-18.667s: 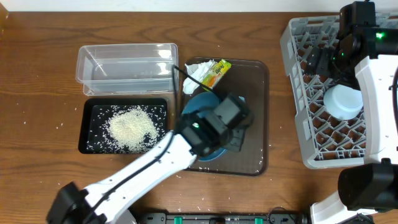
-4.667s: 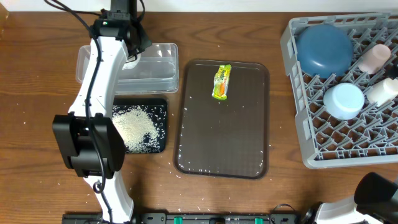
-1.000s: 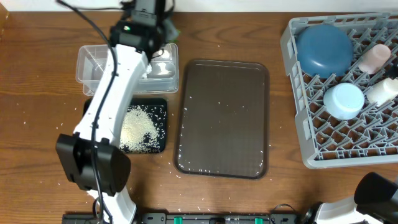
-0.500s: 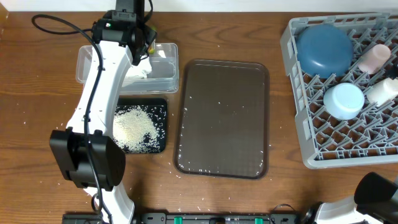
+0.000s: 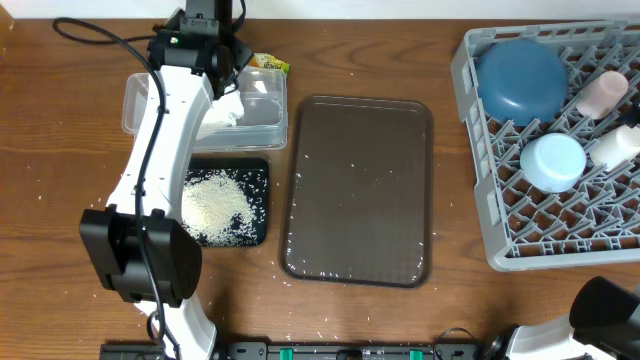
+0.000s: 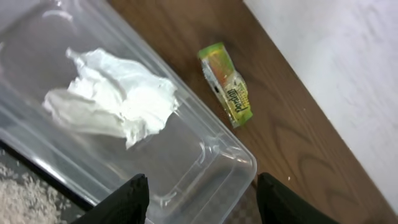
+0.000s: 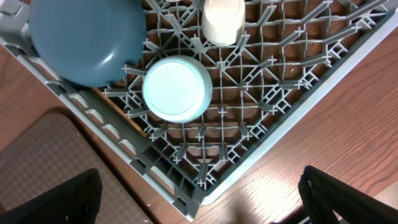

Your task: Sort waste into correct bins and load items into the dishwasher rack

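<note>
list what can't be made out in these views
- chopsticks: seen in no view.
- tissue: overhead, the left arm covers most of it and the middle of the clear tub.
- white cup: overhead, cut off by the right edge.
- right tool: outside the overhead view; its wrist view shows only dark finger parts at the bottom corners.

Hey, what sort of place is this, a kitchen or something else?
Probably a robotics test bench staged as a dish-clearing station, not a real kitchen: a robot arm over a wooden table, a grey dishwasher rack holding bowls and cups, and a clear tub for waste.
</note>
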Robot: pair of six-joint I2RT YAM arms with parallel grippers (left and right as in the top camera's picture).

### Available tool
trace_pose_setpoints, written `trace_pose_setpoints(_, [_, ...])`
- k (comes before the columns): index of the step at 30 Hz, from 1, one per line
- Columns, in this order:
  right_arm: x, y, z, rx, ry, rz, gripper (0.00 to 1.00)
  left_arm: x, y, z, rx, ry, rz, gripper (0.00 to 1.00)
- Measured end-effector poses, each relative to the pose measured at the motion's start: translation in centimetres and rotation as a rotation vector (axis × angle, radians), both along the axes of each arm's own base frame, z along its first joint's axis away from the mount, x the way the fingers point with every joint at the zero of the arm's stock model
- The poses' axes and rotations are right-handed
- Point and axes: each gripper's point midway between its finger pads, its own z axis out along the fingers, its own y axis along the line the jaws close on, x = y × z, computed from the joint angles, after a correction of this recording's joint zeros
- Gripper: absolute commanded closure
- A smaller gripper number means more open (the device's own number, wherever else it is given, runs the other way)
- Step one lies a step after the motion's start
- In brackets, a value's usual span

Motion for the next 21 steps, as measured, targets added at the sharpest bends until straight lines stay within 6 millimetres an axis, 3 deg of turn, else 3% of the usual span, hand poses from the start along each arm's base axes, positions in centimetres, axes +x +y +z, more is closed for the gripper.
trace_pose_setpoints(6, [0.0, 0.0, 0.0, 0.000, 0.000, 0.000, 0.01, 0.1, 0.0, 0.1, 0.081, 0.006, -0.116, 0.42])
trace_pose_setpoints(9, [0.0, 0.0, 0.0, 0.000, 0.000, 0.000, 0.01, 1.2, -0.2, 0.9, 0.137, -0.040, -0.195, 0.39])
trace_pose_setpoints(14, [0.0, 0.0, 0.0, 0.000, 0.000, 0.000, 0.01, 4.2, -0.6, 3.6, 0.265, -0.192, -0.336, 0.38])
trace_pose_setpoints(21, [0.0, 0.0, 0.0, 0.000, 0.000, 0.000, 0.01, 7.9, -1.1, 8.6, 0.377, -0.437, -0.388, 0.38])
